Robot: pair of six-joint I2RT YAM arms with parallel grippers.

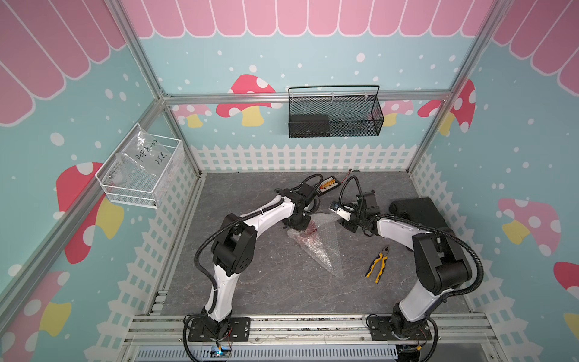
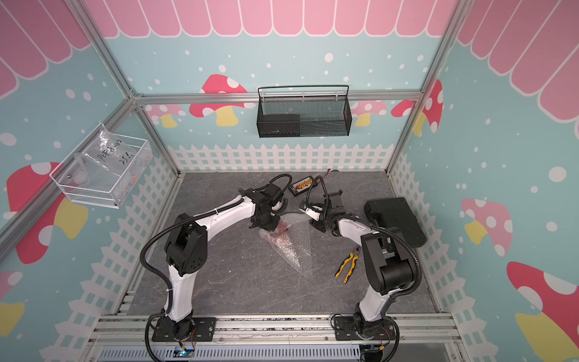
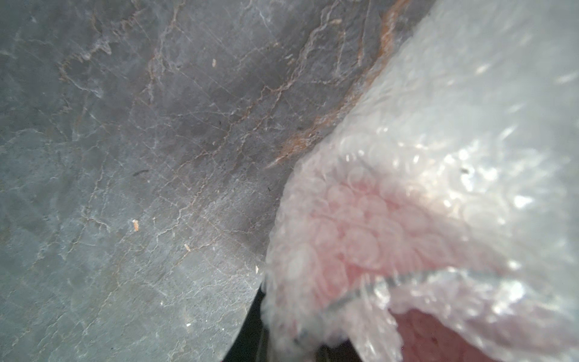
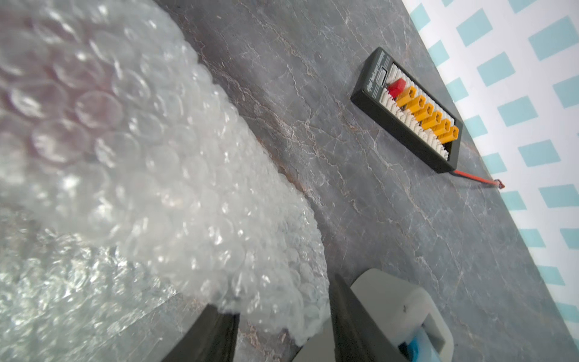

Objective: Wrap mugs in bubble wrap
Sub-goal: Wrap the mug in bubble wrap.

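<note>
The red mug (image 1: 308, 226) lies on the grey table, showing only as a red patch through the bubble wrap (image 1: 322, 247) folded over it. In both top views the wrap tapers toward the front of the table. My left gripper (image 1: 299, 224) sits right at the mug's left side. The right side of the left wrist view is filled with wrap (image 3: 438, 156) partly tinted pink by the mug (image 3: 360, 225); it bunches into the jaws, which are shut on it. My right gripper (image 4: 279, 301) is at the wrap's far right edge, its fingers (image 4: 216, 332) apart with a fold of wrap (image 4: 188, 188) between them.
Yellow-handled pliers (image 1: 378, 263) lie right of the wrap, near my right arm. A black case (image 1: 419, 216) stands at the right wall. A black connector board (image 4: 410, 109) with orange plugs lies at the back by the fence wall.
</note>
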